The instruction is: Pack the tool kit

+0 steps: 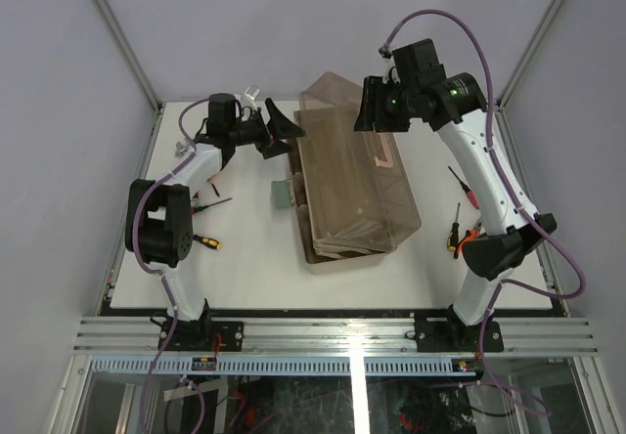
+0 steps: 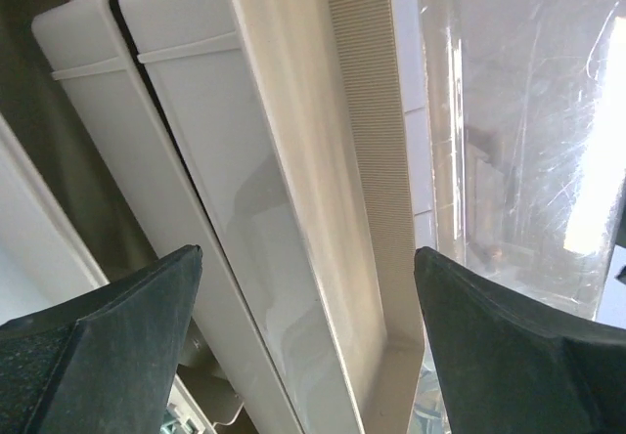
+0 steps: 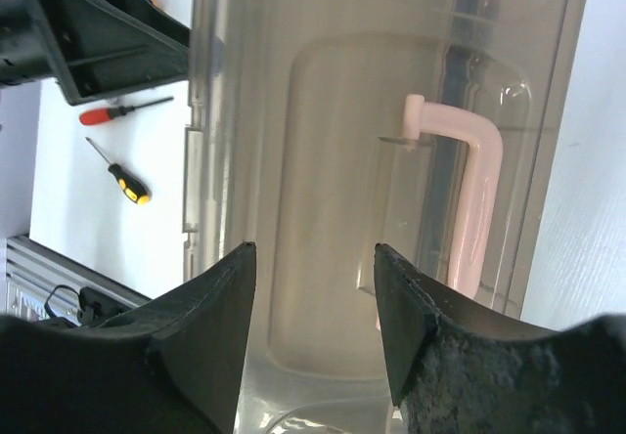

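Top view: the toolbox lies mid-table, with the left gripper beside its far-left corner and the right gripper over its far end. Left wrist: jaws spread wide, empty, facing the beige wall. Right wrist: jaws parted, empty, above the smoky lid.

White tabletop inside a grey enclosure.
The tabletop sits between pale grey walls; slotted aluminium rails run along its near edge, and metal posts rise behind its far corners.
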Robot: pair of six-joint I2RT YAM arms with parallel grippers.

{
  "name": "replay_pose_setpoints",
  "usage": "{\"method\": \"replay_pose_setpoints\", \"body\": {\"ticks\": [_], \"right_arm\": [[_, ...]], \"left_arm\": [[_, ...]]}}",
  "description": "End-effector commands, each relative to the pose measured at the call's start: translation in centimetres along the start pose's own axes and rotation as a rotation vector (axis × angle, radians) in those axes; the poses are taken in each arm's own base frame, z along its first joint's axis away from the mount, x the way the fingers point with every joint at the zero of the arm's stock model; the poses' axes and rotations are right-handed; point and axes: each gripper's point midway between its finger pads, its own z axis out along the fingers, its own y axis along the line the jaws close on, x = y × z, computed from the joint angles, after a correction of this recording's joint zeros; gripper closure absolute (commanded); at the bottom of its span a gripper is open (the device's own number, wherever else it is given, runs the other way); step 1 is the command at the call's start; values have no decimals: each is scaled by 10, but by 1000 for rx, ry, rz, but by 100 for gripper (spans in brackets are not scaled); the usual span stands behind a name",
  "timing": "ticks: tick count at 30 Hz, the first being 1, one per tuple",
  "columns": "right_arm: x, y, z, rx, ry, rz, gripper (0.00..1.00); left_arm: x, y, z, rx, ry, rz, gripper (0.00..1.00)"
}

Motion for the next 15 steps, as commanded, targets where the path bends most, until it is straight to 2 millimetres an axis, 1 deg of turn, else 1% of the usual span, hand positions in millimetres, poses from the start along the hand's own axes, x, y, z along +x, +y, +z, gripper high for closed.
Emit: {"method": "replay_pose_setpoints", "body": {"ticks": [1, 6, 11, 15], "right_arm": [[-28, 6, -41, -8, -146, -22, 42], [-27, 5, -48, 1, -154, -24, 42], [-21, 1, -49, 17, -133, -34, 42], [-17, -9, -48, 65, -113, -47, 42]], "left_arm": [[-3, -47, -4, 85, 6, 81, 11], [2, -55, 2, 97, 20, 90, 11], [6, -60, 8, 102, 33, 96, 11], [9, -62, 12, 105, 42, 99, 11]]}}
